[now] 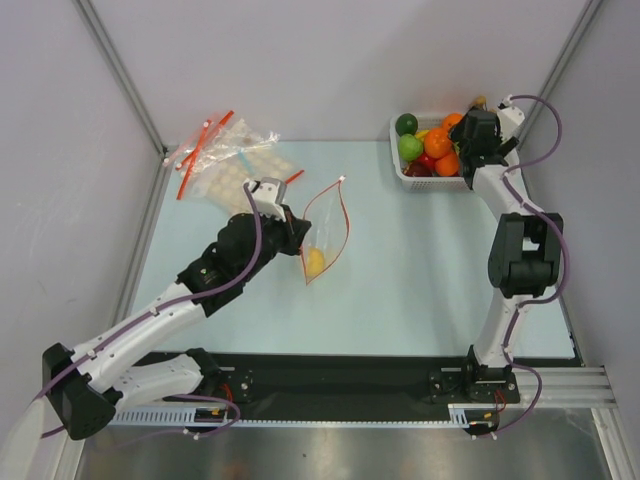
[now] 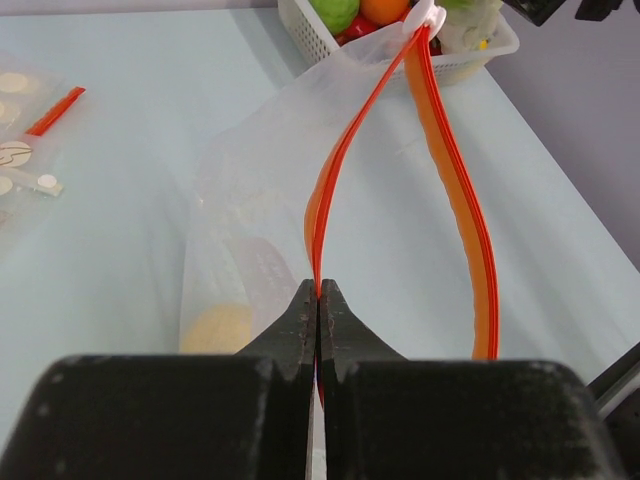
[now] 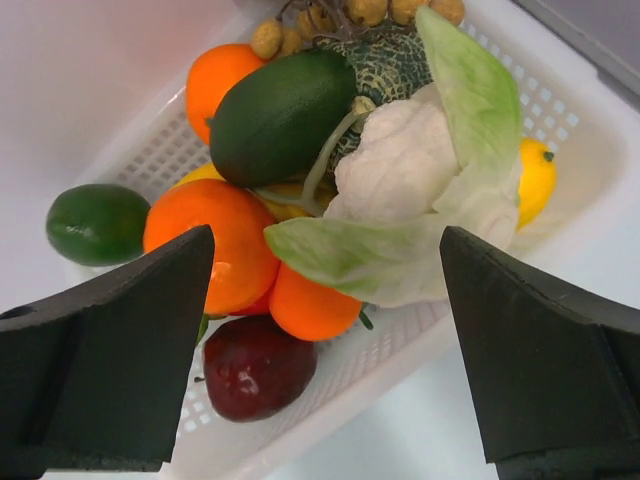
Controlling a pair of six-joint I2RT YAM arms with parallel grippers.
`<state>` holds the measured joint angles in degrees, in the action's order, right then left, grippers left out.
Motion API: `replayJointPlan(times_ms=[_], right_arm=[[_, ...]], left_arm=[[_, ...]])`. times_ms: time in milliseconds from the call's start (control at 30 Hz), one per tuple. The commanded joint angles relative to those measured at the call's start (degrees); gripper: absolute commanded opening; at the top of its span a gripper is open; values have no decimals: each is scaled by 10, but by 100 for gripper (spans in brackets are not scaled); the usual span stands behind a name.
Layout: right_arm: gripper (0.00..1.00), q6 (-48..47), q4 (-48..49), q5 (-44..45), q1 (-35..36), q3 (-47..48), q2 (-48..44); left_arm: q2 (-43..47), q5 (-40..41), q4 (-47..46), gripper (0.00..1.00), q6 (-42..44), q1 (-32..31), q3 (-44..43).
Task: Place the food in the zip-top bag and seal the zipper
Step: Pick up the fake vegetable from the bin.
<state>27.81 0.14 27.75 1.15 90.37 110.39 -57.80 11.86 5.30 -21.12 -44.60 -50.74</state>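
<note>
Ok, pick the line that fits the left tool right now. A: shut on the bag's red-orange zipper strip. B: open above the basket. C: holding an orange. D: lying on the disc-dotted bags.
A: the left wrist view shows the left tool closed with the zipper pinched between its tips, and the zip-top bag open at the mouth beyond it.

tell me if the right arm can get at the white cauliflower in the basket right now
Probably yes. The right pincer hangs open directly above the basket, and the cauliflower sits on top of the pile, roughly centred under it, with nothing covering it.
</note>
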Motion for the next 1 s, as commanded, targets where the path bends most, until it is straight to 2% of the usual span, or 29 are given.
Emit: replayJointPlan(times_ms=[0, 267, 433, 533, 633, 667, 767, 800, 833, 867, 967], right_arm=[[100, 0, -24, 24, -4, 60, 42], [100, 14, -80, 52, -29, 139, 132], [100, 10, -77, 70, -31, 131, 153], [96, 9, -81, 71, -33, 126, 152], [71, 2, -66, 66, -33, 109, 138], [46, -4, -54, 65, -33, 98, 128], [19, -20, -50, 58, -31, 92, 109], [17, -22, -52, 61, -30, 91, 105], [10, -28, -50, 67, -26, 90, 99], [6, -38, -49, 73, -24, 85, 85], [0, -57, -38, 103, -13, 75, 62]], left_arm=[[-8, 2, -7, 0, -4, -1, -23], [-8, -10, -2, 0, -8, -5, -27], [-5, -8, 0, 0, -9, -7, -26], [-5, -6, 1, 0, -9, -8, -25], [-3, -3, 2, 0, -8, -7, -25], [-3, -3, 1, 0, -8, -7, -25], [-5, 2, 2, 0, -6, -7, -25], [-4, 3, 2, 0, -6, -7, -25], [-5, 5, 2, 0, -6, -7, -24], [-6, 6, 2, 0, -5, -8, -25], [-7, 7, 4, 0, -5, -7, -25]])
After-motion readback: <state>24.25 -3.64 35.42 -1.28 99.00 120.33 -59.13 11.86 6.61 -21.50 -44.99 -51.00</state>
